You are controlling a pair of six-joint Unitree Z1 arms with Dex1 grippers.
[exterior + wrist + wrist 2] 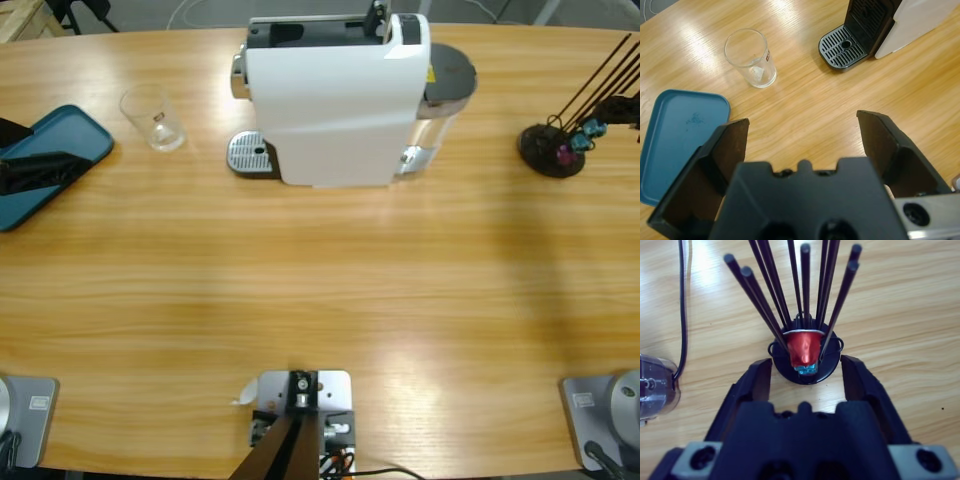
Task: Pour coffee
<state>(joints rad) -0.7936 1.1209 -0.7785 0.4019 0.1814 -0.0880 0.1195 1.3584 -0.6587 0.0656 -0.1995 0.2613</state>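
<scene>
The white coffee machine (335, 100) stands at the back middle with its drip tray (250, 155) bare. To the left of it is an empty clear glass (153, 118), also seen as the glass (751, 57) ahead in the left wrist view. My left gripper (802, 125) is open with nothing in it, hovering over the blue tray (70, 128). My right gripper (806, 371) is open just short of the black capsule stand (550, 150). A red capsule (804, 347) hangs in the stand ahead of its jaws, untouched, with a blue one (806, 369) below it.
The stand's long black rods (805, 285) fan up toward the right wrist. The machine's water tank (655, 385) and a black cable (682, 315) lie to the left of the right gripper. Bare wood runs between the glass (751, 57) and the drip tray (842, 47).
</scene>
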